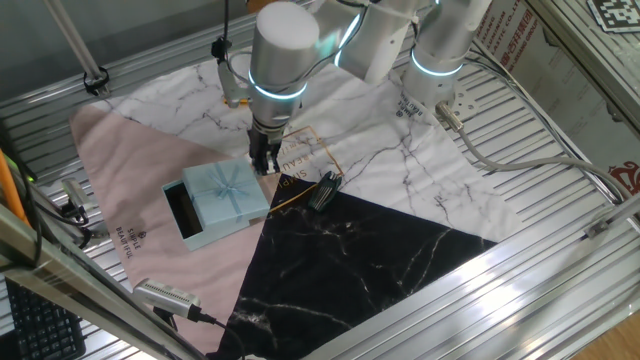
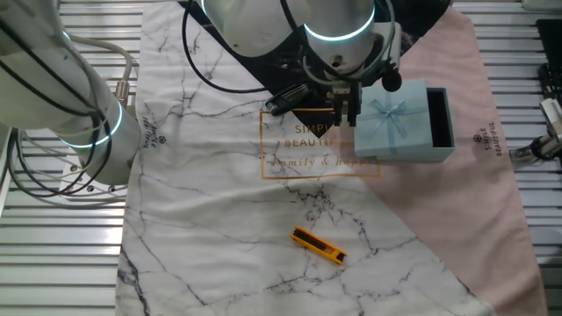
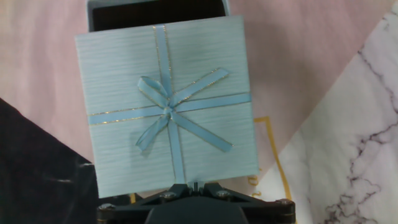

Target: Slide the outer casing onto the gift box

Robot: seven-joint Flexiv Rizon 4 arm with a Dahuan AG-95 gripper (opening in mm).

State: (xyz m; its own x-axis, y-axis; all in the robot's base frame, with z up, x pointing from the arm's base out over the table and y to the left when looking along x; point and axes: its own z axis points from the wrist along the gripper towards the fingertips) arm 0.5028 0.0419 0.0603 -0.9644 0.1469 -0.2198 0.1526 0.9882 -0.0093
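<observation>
casing [image 1: 228, 191]: pale blue sleeve with bow, flat on the pink part of the cloth on the tabletop, bow up.
box [image 1: 186, 215]: black-lined tray, already mostly inside the casing; only a strip of it sticks out at the casing's left end in the fixed view that shows the keyboard.
gripper [image 1: 265, 160]: at the casing's opposite edge, the right-far one in that view. In the hand view the casing fills the frame straight ahead of the jaws and the box's black strip [image 3: 157, 12] shows beyond its far edge.
key relation: jaws, casing and exposed box end lie on one line. Slide axis runs from the jaws through the bow to the open tray end.
contact: fingertips look touching or just beside the casing edge; cannot confirm contact from any view.
jaws: look pressed together or nearly so in both fixed views, pinching nothing; the hand view shows the closed tips at its bottom edge.
next move (judgement): a push along that axis, away from the jaws, should close the remaining strip.
risk (judgement): nothing visibly backs up the box, so casing and box may slide together on the cloth; an off-centre push could skew the casing.
other: black clip-like item [image 1: 324, 190] near right of the gripper, orange tool [image 2: 318, 247] well apart; neither in the push path.
</observation>
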